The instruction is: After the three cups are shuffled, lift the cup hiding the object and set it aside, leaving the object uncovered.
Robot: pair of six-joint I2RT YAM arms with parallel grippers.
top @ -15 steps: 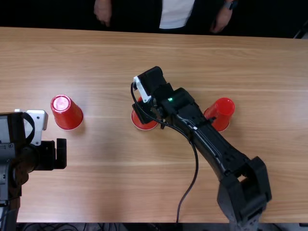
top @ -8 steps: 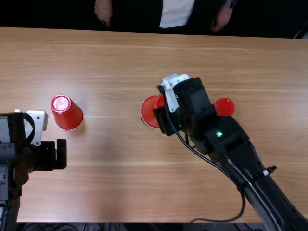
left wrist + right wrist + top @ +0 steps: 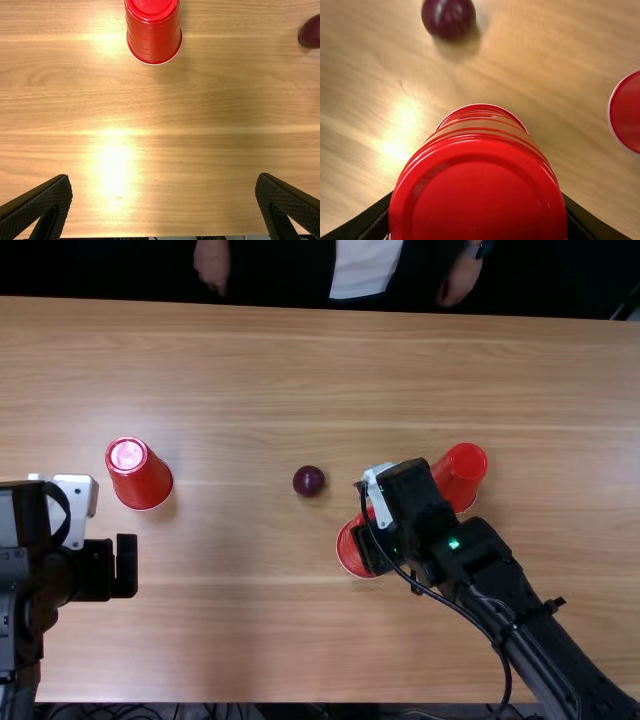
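**Step in hand:** setting the cup aside. The ball (image 3: 309, 480) lies uncovered on the surface (image 3: 320, 360), near the middle. It sits between the left cup (image 3: 138, 473) and the right cup (image 3: 460, 475). Both of these stand upside down, and no hand touches them.

**Right hand** (image 3: 372, 537): clamped on the held cup (image 3: 352, 550), one finger on each side of its wall.
- The held cup is on the near side of the ball and apart from it. It is near the right cup, with a gap between.
- In the top view its rim faces down and slightly leftward, so it appears tilted.
- Neither view shows whether the rim rests on the surface.
- In the right wrist view the held cup (image 3: 479, 197) sits base-first between the fingers. The ball (image 3: 449, 17) lies beyond its rim.

**Left hand** (image 3: 112, 565): fingers wide apart, holding nothing. It is by the near edge, on the near side of the left cup.

**Progress:** the uncovering appears done. Only the release is left.

**Next move, as judged:**
1. Level the held cup and lower it until the whole rim is flat on the surface.
2. Keep the landing spot apart from both the ball and the right cup.
3. Part the fingers only once the rim is seated.
4. Withdraw straight up, so that neither finger drags the wall.

**Caution:** the cup looks light. If it is released while tilted, it may tip and roll toward the ball.
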